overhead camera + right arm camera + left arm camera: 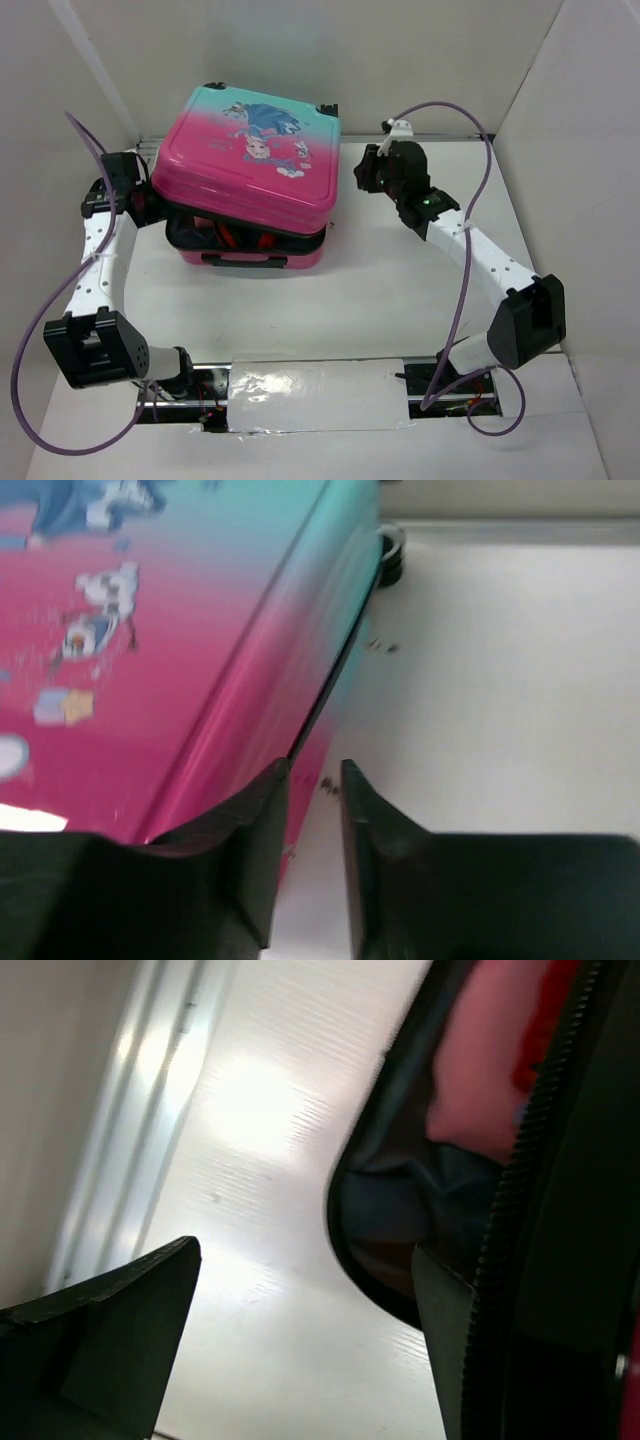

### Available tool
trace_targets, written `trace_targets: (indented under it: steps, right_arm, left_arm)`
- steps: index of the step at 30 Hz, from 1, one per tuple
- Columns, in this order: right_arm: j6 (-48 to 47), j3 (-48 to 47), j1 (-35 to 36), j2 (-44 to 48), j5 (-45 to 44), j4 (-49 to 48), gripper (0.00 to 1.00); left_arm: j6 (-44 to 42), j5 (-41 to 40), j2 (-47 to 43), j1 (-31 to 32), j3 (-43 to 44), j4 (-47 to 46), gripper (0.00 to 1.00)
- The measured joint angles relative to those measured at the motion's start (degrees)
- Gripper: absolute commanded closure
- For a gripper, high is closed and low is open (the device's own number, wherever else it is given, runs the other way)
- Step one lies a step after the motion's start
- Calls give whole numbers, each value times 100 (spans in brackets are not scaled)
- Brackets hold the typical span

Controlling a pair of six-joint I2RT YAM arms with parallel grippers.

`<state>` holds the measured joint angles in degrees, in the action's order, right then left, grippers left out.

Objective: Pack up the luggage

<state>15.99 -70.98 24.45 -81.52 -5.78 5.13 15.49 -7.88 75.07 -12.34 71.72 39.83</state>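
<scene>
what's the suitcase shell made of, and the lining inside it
The pink-to-teal printed suitcase shell looks like hard moulded plastic with a glossy finish: it keeps crisp ridges and shows sheen. The dark lining inside the gap is probably soft woven fabric, matte and folded, though that view is blurred.

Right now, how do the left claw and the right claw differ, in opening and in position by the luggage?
The left claw stands wide open; the right claw shows only a narrow gap. The left claw is at the left side of the luggage, by its gaping seam; the right claw is at its right side, beside the shell. Both hold nothing.
</scene>
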Motion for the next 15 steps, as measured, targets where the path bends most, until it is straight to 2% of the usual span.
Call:
trace_targets:
  steps: [4, 11, 15]
  right_arm:
    - [-103, 192, 258, -4, 238, 2, 48]
    - [-153, 188, 343, -125, 334, -50, 46]
    - [-146, 188, 319, -205, 413, -55, 45]
  left_arm:
    - [-223, -944, 293, 87, 455, 389, 1]
    - [-177, -2830, 435, 321, 479, 938, 0]
    - [94, -3434, 654, 317, 479, 1318, 0]
